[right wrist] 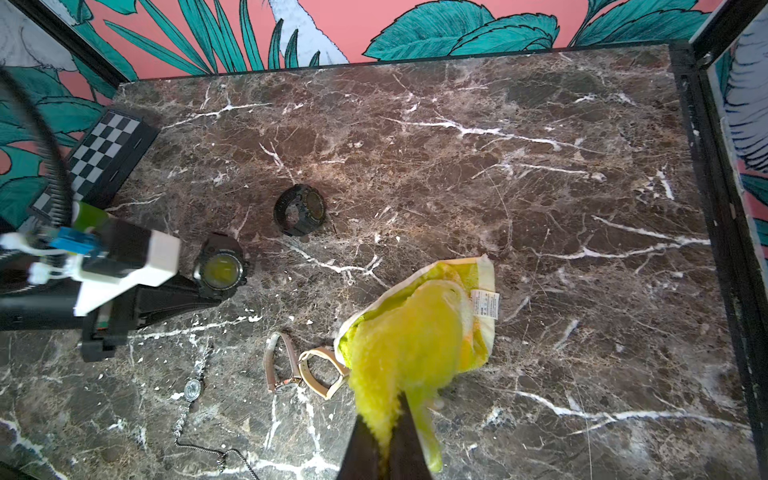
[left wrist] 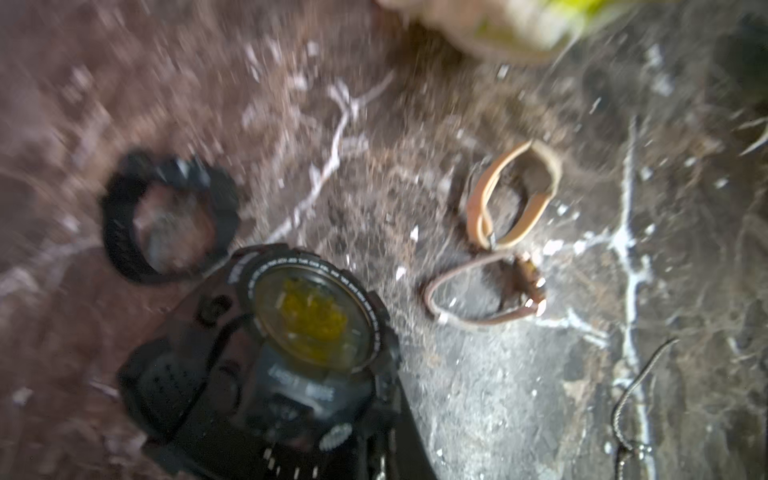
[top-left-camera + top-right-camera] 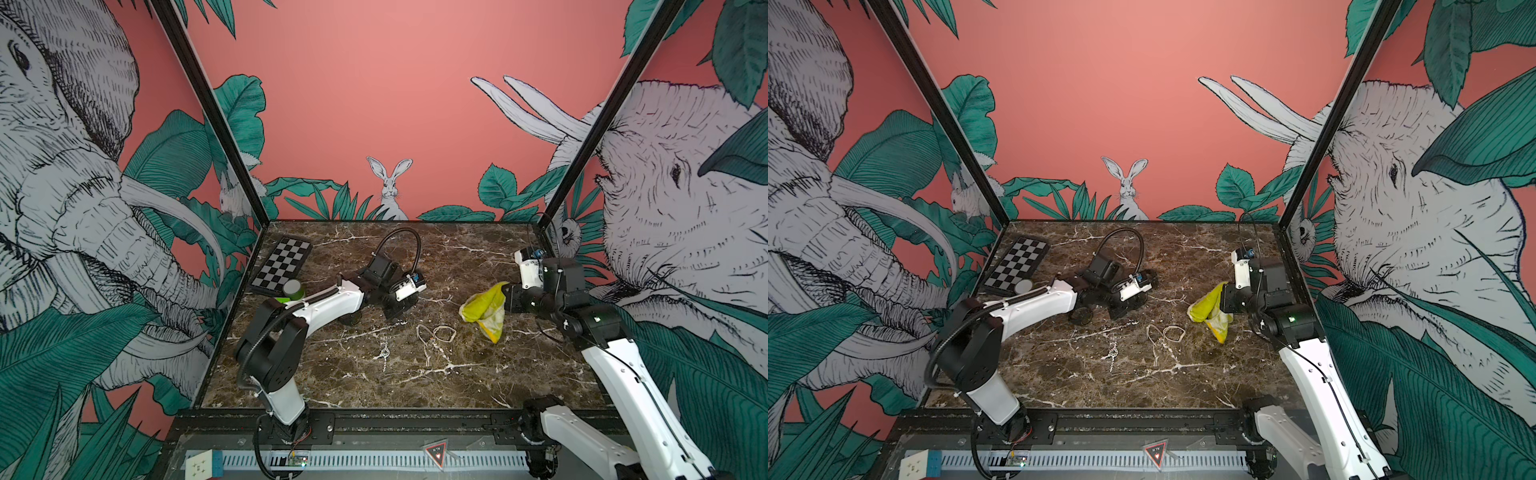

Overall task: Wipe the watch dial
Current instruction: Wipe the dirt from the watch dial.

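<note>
Pinching the black watch [image 1: 217,248] by its strap, dial [image 1: 219,272] up at its tips, the left claw [image 1: 198,293] could let it twist under wiping pressure; the right claw [image 1: 392,415], clamped on the yellow cloth [image 1: 415,332], may drag loose folds across the tan watches [image 1: 320,374] beside it

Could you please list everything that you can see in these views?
Held watch: one, black with yellowish dial, in left claw.
Second watch: one, black, loose on table.
Strap watches: two, tan, beside cloth.
Chain watch: one, silver, mid-table.
Cloth: one, yellow, in right claw.
Chessboard: one, black-and-white, far left corner.
Tape roll: one, green, by chessboard.
Cube: one, white and blue, outside table's front edge.
Table: one, brown marble.
Left claw: one, black, shut on held watch.
Right claw: one, black, shut on cloth.
</note>
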